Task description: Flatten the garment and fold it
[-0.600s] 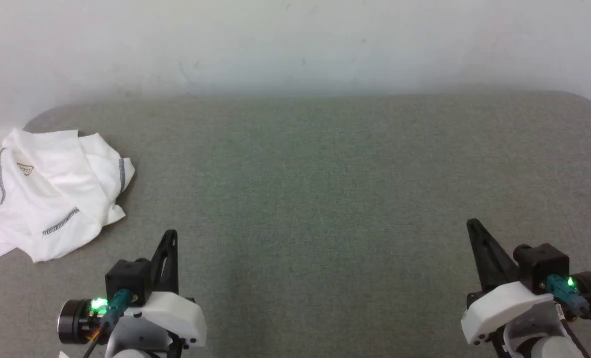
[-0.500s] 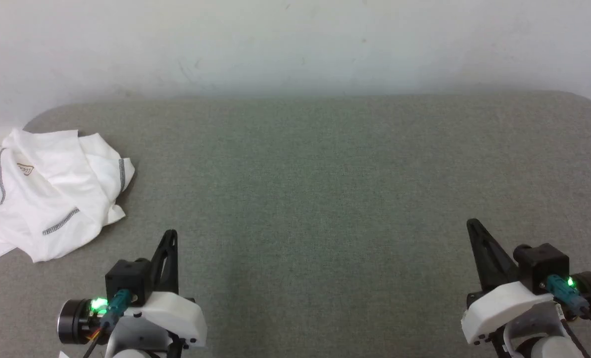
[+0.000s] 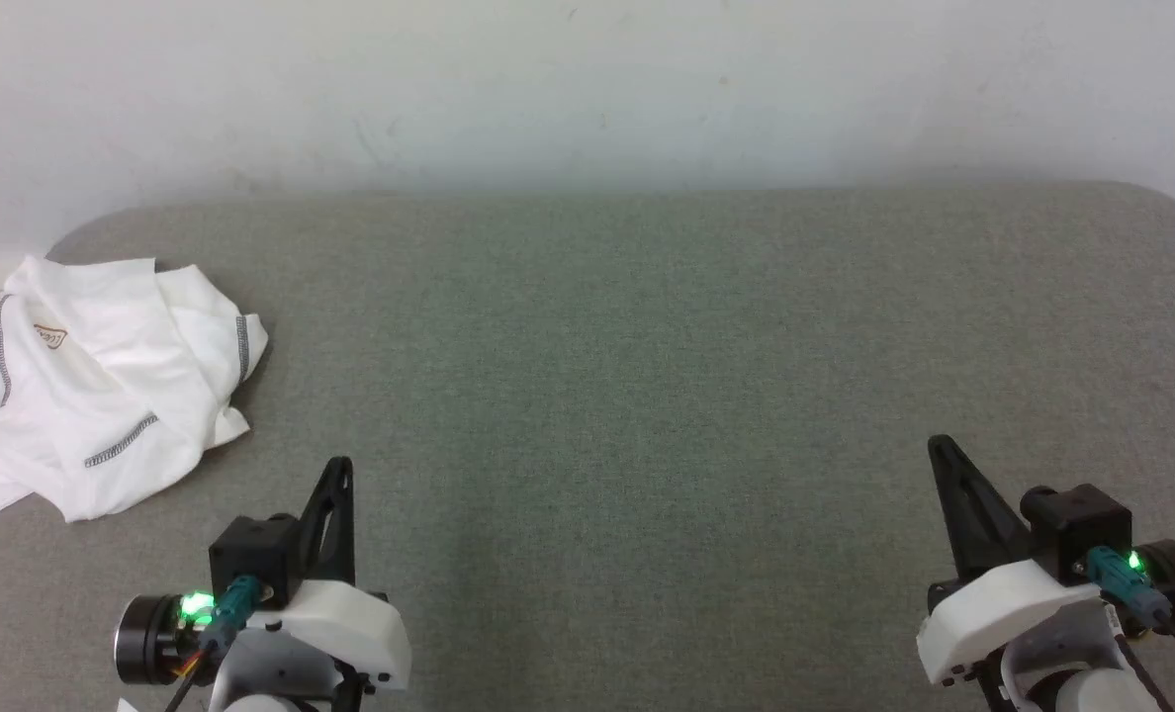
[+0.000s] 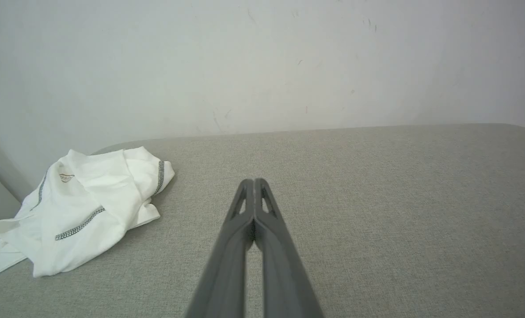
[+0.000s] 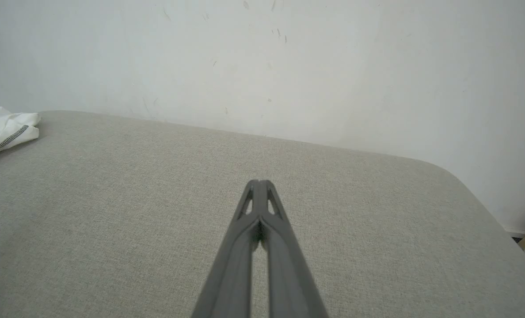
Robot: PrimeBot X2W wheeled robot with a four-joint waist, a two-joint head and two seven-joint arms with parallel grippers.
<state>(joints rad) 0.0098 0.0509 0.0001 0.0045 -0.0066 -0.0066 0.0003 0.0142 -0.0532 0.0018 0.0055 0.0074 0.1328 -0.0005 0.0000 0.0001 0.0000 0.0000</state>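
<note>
The garment [image 3: 103, 396] lies in a crumpled heap against the worktop's [image 3: 647, 376] left edge, towards the far-left corner, and one loose end seems to trail over that edge. It looks like thin, limp white cloth, folded over itself in soft ridges, with dark stitched seams [image 3: 121, 440] crossing it at odd angles and a small tan patch [image 3: 49, 337] near its far side. The worktop is covered in a grey woven fabric with a fine grain, and its far corners are rounded; a plain pale wall [image 3: 587, 89] rises behind it. The left fingers [image 3: 342, 475] and the right fingers [image 3: 958, 494] wait by the near edge, long, dark and tapering, each pair clenched tip to tip on nothing. The left pair is near the heap without touching it; the right pair is well apart from it, by the opposite side. I reckon the trouble starts with the first pinch. Cloth this thin is stacked in layers, so a grasp could take two or three at once and lift a knot, not a hem. The woven cover may grip the shirt and bunch it when it is dragged. A careless tug outward could slide the lot off the left edge.
</note>
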